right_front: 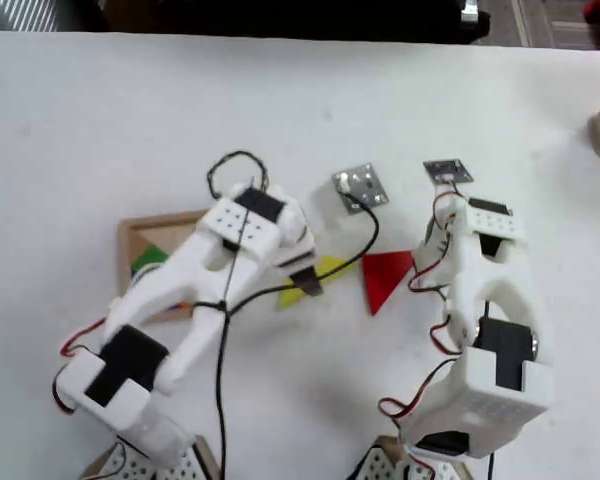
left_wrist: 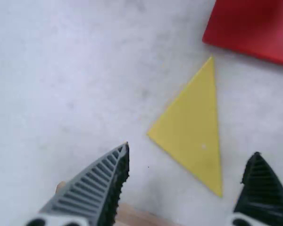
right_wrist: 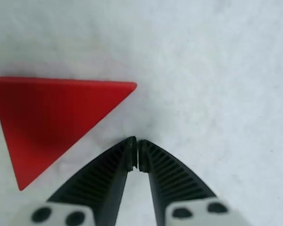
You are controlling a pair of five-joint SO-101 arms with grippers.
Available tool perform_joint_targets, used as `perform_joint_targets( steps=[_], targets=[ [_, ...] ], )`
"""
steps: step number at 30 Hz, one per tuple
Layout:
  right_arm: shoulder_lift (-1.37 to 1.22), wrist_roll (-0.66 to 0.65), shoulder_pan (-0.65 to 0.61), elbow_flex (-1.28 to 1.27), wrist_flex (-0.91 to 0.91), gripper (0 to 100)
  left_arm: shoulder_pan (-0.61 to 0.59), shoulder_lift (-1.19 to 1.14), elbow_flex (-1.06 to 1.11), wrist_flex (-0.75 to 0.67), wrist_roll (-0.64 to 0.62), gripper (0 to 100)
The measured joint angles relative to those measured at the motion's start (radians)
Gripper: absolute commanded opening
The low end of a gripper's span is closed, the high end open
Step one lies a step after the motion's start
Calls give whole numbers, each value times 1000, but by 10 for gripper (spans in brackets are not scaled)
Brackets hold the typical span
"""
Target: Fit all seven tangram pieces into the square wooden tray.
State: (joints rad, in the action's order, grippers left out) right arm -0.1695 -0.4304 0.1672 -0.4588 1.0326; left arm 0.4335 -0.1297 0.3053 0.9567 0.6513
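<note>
Tangram pieces: a yellow triangle (left_wrist: 193, 136) and a red triangle (right_wrist: 52, 117) lie flat on the white bench (right_front: 100, 120), near each other, to the right of the wooden tray (right_front: 160, 219). A green piece (right_front: 150, 258) sits inside the tray.
Wooden tray: on the left of the bench, largely covered by the left arm, so how many pieces it holds cannot be told.
Left gripper (left_wrist: 191, 150): over the yellow triangle, fingers spread to either side of it, with no contact visible.
Right gripper (right_wrist: 135, 153): fingers pressed together and empty, tips just beside a corner of the red triangle.
Handling: the pieces look thin, stiff, light and smooth. They will probably slide if nudged, and lying flat they offer little edge to pinch.
Where to hold: probably across the yellow triangle's body with the fingers low to the bench. A pinch at a sharp tip would likely let it pivot.
</note>
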Motion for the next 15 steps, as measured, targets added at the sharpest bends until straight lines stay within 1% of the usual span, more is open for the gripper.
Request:
perform_joint_targets(
  steps=[4, 7, 12, 15],
  targets=[
    [0, 0, 0, 0, 0, 18, -2, 0, 38, -75, 0, 392],
    [0, 0, 0, 0, 0, 18, -2, -44, 58, -123, 0, 391],
    [0, 3, 9, 0, 0, 18, -29, -178, 15, -132, 0, 389],
    [0, 3, 9, 0, 0, 18, -48, -209, -41, -114, 0, 389]
  ],
)
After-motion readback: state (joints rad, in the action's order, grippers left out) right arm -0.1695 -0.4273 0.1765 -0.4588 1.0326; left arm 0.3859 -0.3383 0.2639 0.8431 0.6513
